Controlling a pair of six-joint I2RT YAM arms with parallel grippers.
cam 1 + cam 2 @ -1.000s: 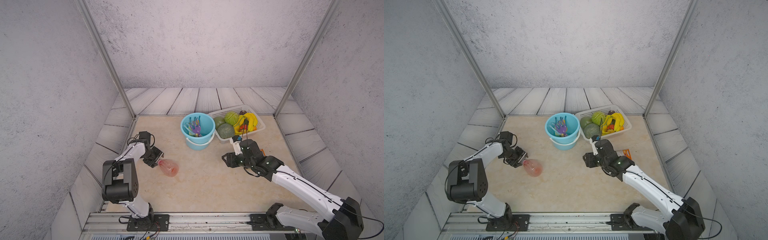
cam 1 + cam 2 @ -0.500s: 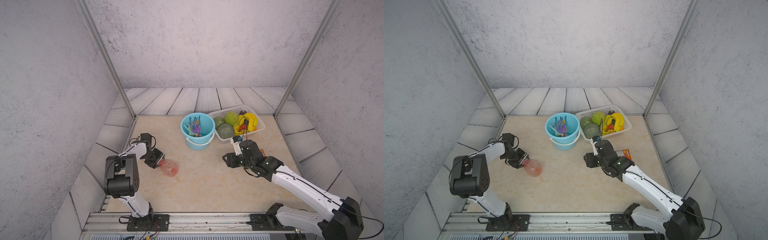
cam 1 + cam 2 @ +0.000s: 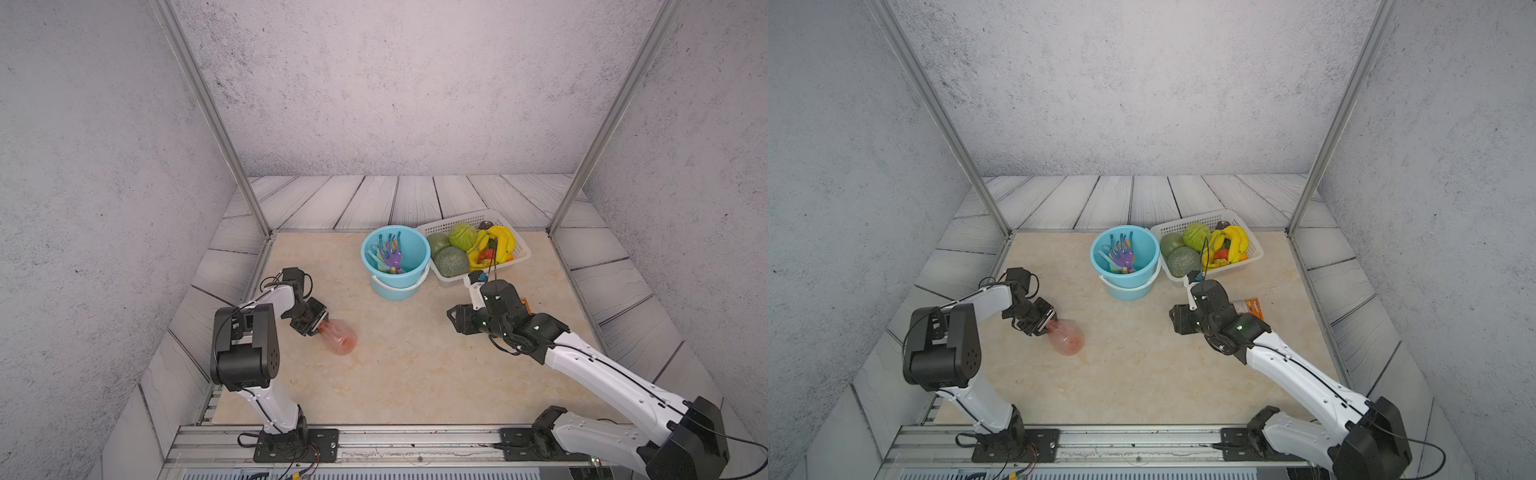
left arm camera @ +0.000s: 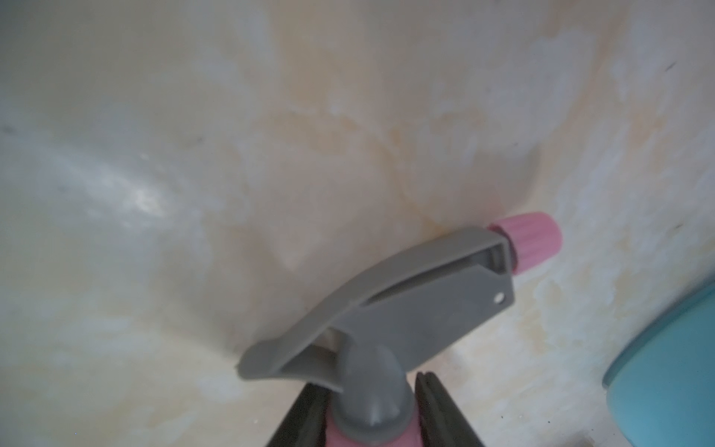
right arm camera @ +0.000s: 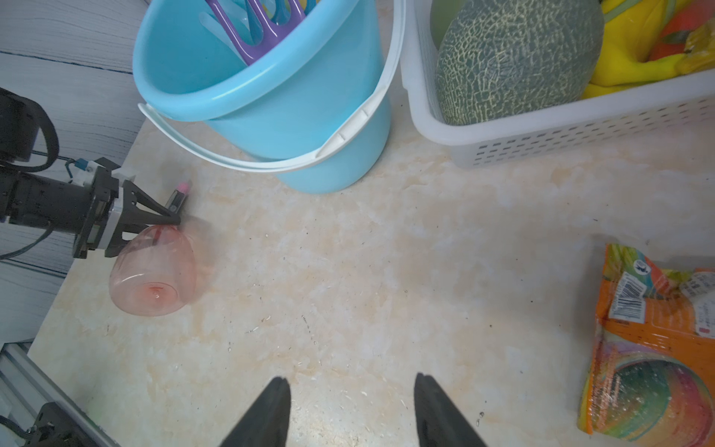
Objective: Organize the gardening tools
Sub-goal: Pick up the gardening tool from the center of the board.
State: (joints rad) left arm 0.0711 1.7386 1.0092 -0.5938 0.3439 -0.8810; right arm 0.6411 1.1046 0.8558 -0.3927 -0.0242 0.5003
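The translucent pink spray bottle [image 3: 341, 340] [image 3: 1068, 341] lies on its side at the left of the table. My left gripper [image 3: 318, 326] [image 3: 1048, 324] [image 4: 367, 383] is shut on its neck, just under the grey trigger head [image 4: 406, 302]; the right wrist view shows this hold from the bottle's base [image 5: 154, 271]. A purple rake [image 3: 392, 257] [image 3: 1122, 258] [image 5: 263, 35] and several other pastel tools stand in the blue bucket [image 3: 395, 291] [image 3: 1126, 291] [image 5: 309, 127]. My right gripper [image 3: 454, 319] [image 3: 1176, 321] [image 5: 352, 381] is open and empty over bare table, right of centre.
A white basket [image 3: 521, 249] [image 5: 580, 135] of fruit and vegetables sits at the back right, beside the bucket. An orange printed packet [image 3: 1250, 307] [image 5: 650, 348] lies flat by the right arm. Metal frame posts stand at the back corners.
The left gripper's fingers have closed in on the bottle's neck, and the left arm's elbow has swung inward. The bottle and the right arm have stayed put.
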